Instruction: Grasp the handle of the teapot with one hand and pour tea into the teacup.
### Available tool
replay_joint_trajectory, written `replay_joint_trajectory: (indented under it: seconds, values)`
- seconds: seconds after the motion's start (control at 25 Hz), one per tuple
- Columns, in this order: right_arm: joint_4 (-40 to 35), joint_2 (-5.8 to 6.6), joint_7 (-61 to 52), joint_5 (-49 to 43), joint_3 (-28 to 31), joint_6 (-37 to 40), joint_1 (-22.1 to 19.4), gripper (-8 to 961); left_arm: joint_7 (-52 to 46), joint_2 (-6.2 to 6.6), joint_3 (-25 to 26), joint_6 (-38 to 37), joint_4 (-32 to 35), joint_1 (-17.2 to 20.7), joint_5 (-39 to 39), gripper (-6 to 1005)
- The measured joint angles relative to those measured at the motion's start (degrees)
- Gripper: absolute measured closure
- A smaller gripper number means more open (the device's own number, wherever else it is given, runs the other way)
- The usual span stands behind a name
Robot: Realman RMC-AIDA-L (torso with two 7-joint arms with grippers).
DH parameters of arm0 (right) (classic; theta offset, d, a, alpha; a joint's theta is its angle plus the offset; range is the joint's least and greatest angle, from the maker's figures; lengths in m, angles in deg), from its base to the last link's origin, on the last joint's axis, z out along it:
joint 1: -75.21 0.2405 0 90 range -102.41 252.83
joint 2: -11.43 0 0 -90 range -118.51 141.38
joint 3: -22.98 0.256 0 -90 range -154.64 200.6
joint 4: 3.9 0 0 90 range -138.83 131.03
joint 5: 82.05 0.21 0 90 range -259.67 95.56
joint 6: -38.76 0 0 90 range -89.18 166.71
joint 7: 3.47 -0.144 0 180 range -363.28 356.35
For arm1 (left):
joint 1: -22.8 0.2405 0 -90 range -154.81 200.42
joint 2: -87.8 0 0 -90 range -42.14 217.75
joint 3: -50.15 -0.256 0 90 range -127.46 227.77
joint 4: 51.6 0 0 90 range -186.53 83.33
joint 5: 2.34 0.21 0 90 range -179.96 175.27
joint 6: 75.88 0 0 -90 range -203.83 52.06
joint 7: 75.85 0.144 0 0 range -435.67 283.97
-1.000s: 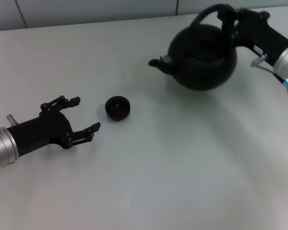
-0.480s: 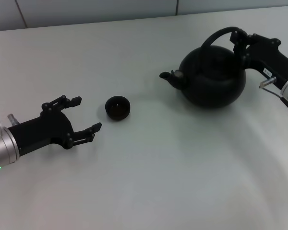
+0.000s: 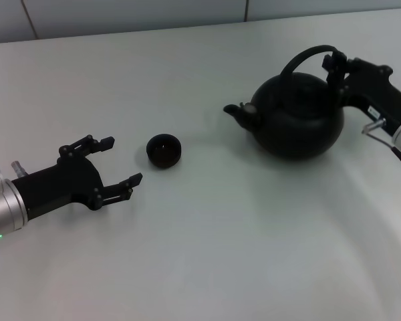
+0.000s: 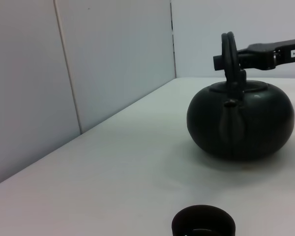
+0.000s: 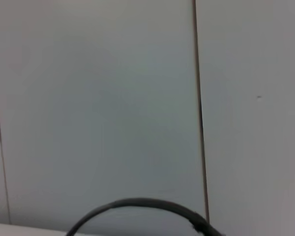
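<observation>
Head view first: what is the right gripper (image 3: 334,67) doing?

— It is closed on the handle (image 3: 306,55) of the teapot (image 3: 297,116), at the right end of the arch. The teapot is at the right part of the white table (image 3: 207,254), with its spout toward the teacup (image 3: 164,150). If its base touches the table, I cannot tell.

— And the left one?

— The left gripper (image 3: 117,160) is low over the table on the left side, its fingers spread wide and holding nothing. The teacup stands upright just beside its fingertips, not touching them, well apart from the teapot.

— Does the left wrist view agree?

— Yes. The teacup (image 4: 203,225) is near, the teapot (image 4: 241,118) farther behind it.
</observation>
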Motion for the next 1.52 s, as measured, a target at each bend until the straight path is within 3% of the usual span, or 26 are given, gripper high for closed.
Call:
replay_joint_trajectory:
  seconds: [0.24,0.6,0.88,1.04,1.08,1.2,1.24,1.52]
  values:
    - [0.03,-0.05,0.0,0.0,0.04,2.93,-1.19,816,-0.12,0.0,0.0,-0.01,0.07,-0.01,0.0,139]
    - [0.15,0.0,0.0,-0.05,0.73,8.23,-4.69,461,-0.47,0.05,0.0,0.01,0.86,0.27,0.0,139]
    - [-0.59,0.35,-3.21,-1.63,-0.43,21.27,-11.65,184,-0.57,0.09,0.01,0.0,2.72,2.05,-0.17,140]
    - [-5.63,0.89,-6.64,-11.09,-4.0,29.51,-14.31,156,-0.63,0.09,-0.01,-0.07,3.7,2.99,-0.17,140]
    - [-9.1,0.8,-9.35,-18.03,-5.09,30.65,-13.9,148,-0.88,0.09,-0.01,-0.3,3.82,3.13,-0.16,140]
    - [-11.44,0.49,-12.62,-23.33,-5.32,29.25,-12.51,127,-1.28,0.1,0.01,-0.82,3.85,3.15,-0.01,140]
    - [-11.94,0.28,-14.27,-26.73,-5.35,26.59,-10.33,120,-1.38,0.09,-0.05,-1.09,3.84,3.14,0.04,140]
    - [-10.85,-0.08,-14.28,-28.58,-6.04,19.66,-5.17,119,-2.0,0.15,-2.55,-1.51,3.86,3.38,0.21,140]
